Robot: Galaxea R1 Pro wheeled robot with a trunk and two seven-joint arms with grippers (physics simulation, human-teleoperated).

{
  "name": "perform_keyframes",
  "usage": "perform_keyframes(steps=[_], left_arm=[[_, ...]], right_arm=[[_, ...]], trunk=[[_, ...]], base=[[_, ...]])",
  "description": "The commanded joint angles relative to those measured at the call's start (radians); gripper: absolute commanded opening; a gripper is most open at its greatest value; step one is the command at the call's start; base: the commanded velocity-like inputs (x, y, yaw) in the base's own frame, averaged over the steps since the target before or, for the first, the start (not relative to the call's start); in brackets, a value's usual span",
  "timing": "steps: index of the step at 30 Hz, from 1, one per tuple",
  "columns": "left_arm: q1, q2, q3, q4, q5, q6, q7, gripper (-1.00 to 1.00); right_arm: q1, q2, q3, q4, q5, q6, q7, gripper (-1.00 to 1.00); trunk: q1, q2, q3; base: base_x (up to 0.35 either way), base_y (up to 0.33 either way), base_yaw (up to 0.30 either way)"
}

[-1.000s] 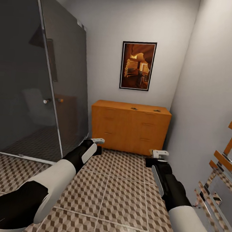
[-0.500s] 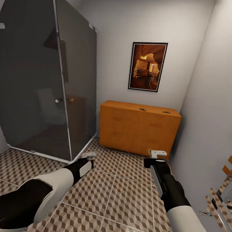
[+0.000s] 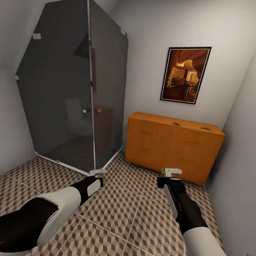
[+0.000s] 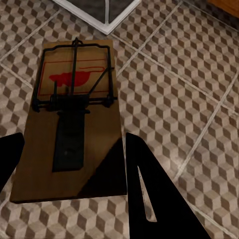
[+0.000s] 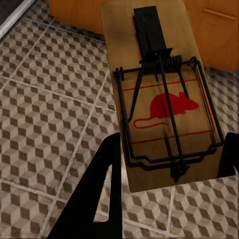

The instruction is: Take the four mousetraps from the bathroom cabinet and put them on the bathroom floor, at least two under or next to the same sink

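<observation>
Each gripper carries a mousetrap. In the left wrist view the left gripper [image 4: 74,164] is closed on a trap [image 4: 69,119], its dark fingers flanking the board's near end, with the cube-patterned floor [image 4: 184,99] below it. In the right wrist view the right gripper [image 5: 169,174] clamps a second trap [image 5: 159,89] the same way, that board pointing toward the cabinet [image 5: 219,30]. From the head view the cabinet [image 3: 172,147] stands against the far wall with two small dark items on its top, probably the other two traps, though too small to be sure. The shower [image 3: 73,93] stands beside the cabinet, and the arms hang over the floor [image 3: 128,220] in front of the cabinet. My worry is placement: no sink is visible here, so setting these traps down near the cabinet may leave none next to a sink. Each board is also held only at one end, so a jolt while driving could tip it loose, and a trap dropped onto the shower's tray would sit on a different surface.
</observation>
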Motion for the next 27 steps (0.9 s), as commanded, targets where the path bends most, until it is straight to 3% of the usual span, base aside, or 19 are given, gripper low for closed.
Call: perform_keyframes(steps=[1, 5, 7, 8, 9, 14, 18, 27], left_arm=[[0.0, 0.0, -0.008, -0.003, 0.005, 0.007, 0.003, -1.0], [0.0, 0.0, -0.007, -0.005, 0.005, 0.006, 0.002, -1.0], [0.0, 0.0, -0.007, -0.006, 0.006, 0.006, -0.005, -1.0], [0.0, 0.0, -0.007, -0.006, 0.007, 0.007, -0.046, -1.0], [0.0, 0.0, -0.007, -0.005, 0.007, 0.008, -0.093, -1.0], [0.0, 0.0, -0.008, 0.002, 0.006, 0.009, -0.181, -1.0], [0.0, 0.0, -0.009, 0.005, 0.009, 0.009, -0.187, -1.0], [0.0, 0.0, -0.01, 0.01, 0.01, 0.01, -0.189, -1.0]], right_arm=[[-0.001, 0.007, 0.004, 0.02, -0.005, 0.003, -0.006, -1.0], [-0.001, 0.055, 0.01, 0.141, 0.002, -0.009, -0.002, -1.0], [-0.001, 0.098, 0.025, 0.23, 0.008, -0.031, -0.002, -1.0], [-0.001, 0.131, 0.06, 0.29, 0.01, -0.083, -0.005, -1.0], [-0.001, 0.134, 0.072, 0.302, 0.011, -0.098, -0.007, -1.0], [-0.001, 0.134, 0.091, 0.316, 0.011, -0.122, -0.004, -1.0], [-0.001, 0.134, 0.094, 0.317, 0.007, -0.124, -0.003, -1.0], [-0.001, 0.134, 0.093, 0.317, 0.0, -0.126, -0.001, -1.0]], trunk=[[0.0, -0.001, -0.001], [0.0, -0.001, -0.001], [0.0, -0.001, -0.001], [0.0, -0.001, -0.001], [0.0, -0.001, -0.001], [0.0, -0.001, -0.001], [0.0, -0.001, -0.001], [0.0, -0.001, -0.001]], base=[[0.0, 0.0, 0.3], [0.0, 0.0, 0.3], [0.0, 0.0, 0.3], [0.0, 0.0, 0.3], [0.0, 0.0, 0.3], [0.0, 0.0, 0.3], [0.0, 0.0, 0.225], [0.0, 0.0, 0.027]])
